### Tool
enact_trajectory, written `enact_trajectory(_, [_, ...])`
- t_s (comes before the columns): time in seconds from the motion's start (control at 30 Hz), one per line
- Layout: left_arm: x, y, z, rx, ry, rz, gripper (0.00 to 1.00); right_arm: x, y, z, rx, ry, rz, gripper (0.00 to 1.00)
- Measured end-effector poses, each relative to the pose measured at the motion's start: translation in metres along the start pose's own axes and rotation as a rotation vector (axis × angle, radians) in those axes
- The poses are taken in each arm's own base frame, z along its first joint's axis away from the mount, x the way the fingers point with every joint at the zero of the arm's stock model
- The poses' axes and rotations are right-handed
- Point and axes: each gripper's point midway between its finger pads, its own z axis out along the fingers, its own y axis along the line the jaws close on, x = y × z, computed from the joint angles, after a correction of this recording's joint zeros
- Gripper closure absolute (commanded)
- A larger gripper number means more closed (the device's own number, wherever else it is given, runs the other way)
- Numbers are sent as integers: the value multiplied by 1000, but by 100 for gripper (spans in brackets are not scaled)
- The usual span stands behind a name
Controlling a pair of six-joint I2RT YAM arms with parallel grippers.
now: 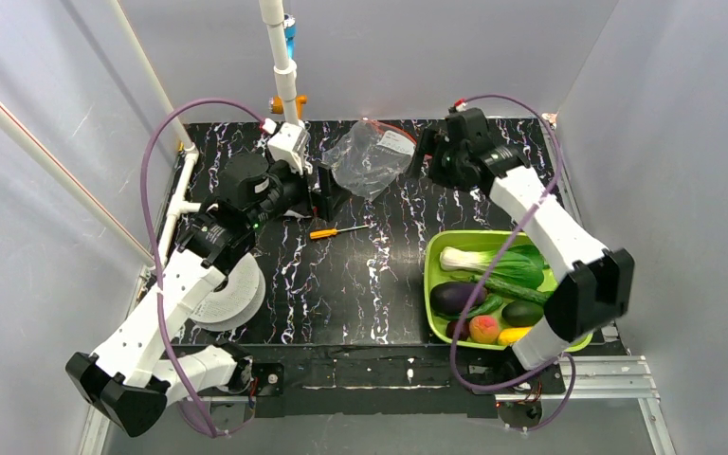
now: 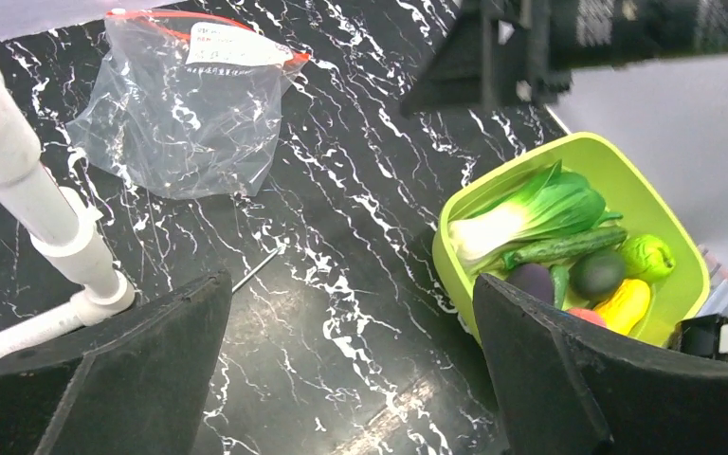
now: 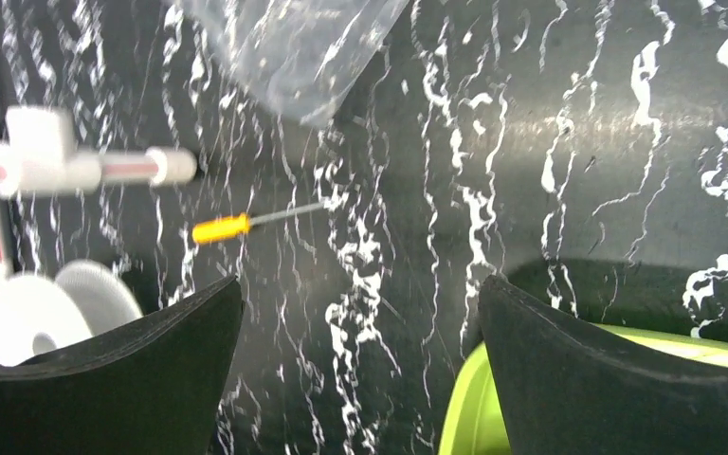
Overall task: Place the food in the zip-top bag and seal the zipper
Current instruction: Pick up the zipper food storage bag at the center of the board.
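The clear zip-top bag [image 1: 368, 159] lies flat and empty at the back middle of the black marble table. Its red-orange zipper [image 1: 393, 128] runs along the far edge by a white label; the bag also shows in the left wrist view [image 2: 185, 104] and in the right wrist view [image 3: 294, 47]. The food sits in a lime green tub [image 1: 433, 275]: bok choy [image 1: 493, 263], eggplant [image 1: 455, 297], peach [image 1: 483, 329], avocado [image 1: 523, 313], cucumber [image 2: 564, 246], a yellow piece [image 2: 623, 305] and a green round one [image 2: 646, 256]. My left gripper [image 1: 327, 197] is open and empty just left of the bag. My right gripper [image 1: 425, 152] is open and empty just right of it.
An orange-handled screwdriver [image 1: 336, 230] lies in front of the bag. A white ribbed spool [image 1: 227, 294] sits at the left under my left arm. A white pipe frame [image 1: 284, 76] stands at the back left. Grey walls close in the table.
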Motion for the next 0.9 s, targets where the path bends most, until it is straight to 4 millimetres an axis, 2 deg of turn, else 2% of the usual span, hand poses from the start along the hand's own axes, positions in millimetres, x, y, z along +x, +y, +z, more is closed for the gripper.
enact_trajectory(0.17, [3,2,0,19,-27,99,1,-32,2,43,101,-16,122,0])
enact_trajectory(0.27, [24,8,-8,20,-45,147,1,-39,0,76,138,-9,198,0])
enact_trajectory(0.3, [33,11,-12,18,-40,163,0,-39,-1,87,151,-5,223,0])
enact_trajectory(0.4, [42,9,-18,25,-44,203,0,-33,-7,128,186,8,310,0])
enact_trajectory(0.53, [34,6,-19,28,-82,239,1,-16,-18,180,223,17,425,0])
enact_trajectory(0.67, [31,6,-18,27,-93,243,0,-1,-20,220,239,17,492,2])
enact_trajectory(0.7, [31,6,-17,27,-91,242,0,2,-20,226,240,17,502,6])
enact_trajectory(0.73, [32,6,-17,27,-89,242,1,4,-18,232,239,16,514,14])
enact_trajectory(0.9, [32,7,-16,24,-86,241,1,8,-5,247,181,-5,540,62])
